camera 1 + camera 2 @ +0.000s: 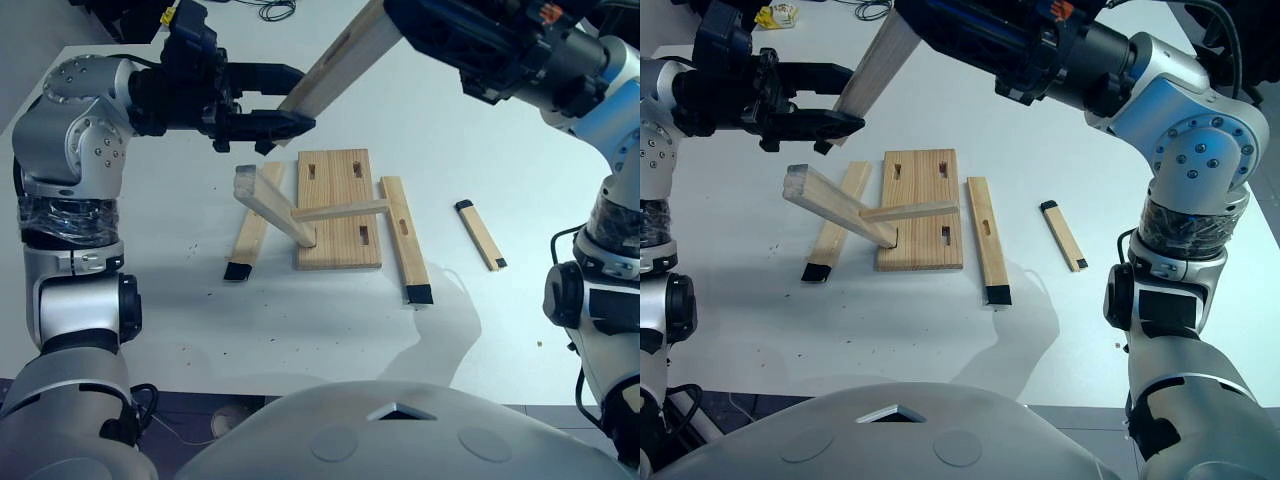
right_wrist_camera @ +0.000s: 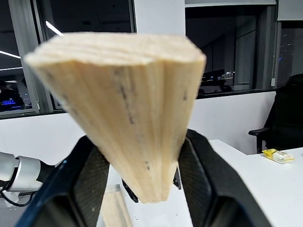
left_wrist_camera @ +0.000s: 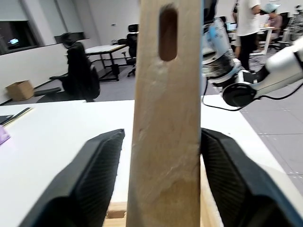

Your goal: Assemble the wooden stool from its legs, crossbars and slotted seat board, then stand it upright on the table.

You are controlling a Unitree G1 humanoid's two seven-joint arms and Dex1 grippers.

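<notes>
Closest to the wrist lenses is the held leg [image 3: 165,132], a slotted wooden piece hanging in the air along the upper middle of the left eye view and slanting down from upper right toward centre. The right gripper [image 2: 142,146] is pinched on its upper end, pads against both sides. That grip seems meant to carry the weight while the lower end is released. The left gripper [image 1: 305,98] sits at that lower end with its fingers spread to either side and no longer clamped. It is letting go of the piece, leaving it to the right gripper.

Below, at the centre of the frame, the seat board [image 1: 345,170] lies flat with its slots up, so legs can be pushed in from above. One fitted leg [image 1: 272,200] already stands in a lower-left slot, leaning toward the left. A crossbar [image 1: 345,210] reaches from it across the board toward the right.

Two spare legs lie ready. The left spare leg [image 1: 250,240] is just left of the board, partly under the leaning one. The right spare leg [image 1: 408,245] lies along the board's right edge, black foot toward the lower frame. A short crossbar [image 1: 480,235] waits farther right on the white table [image 1: 150,300].

I judge assembly to be at an early stage, with most joints unmade.
</notes>
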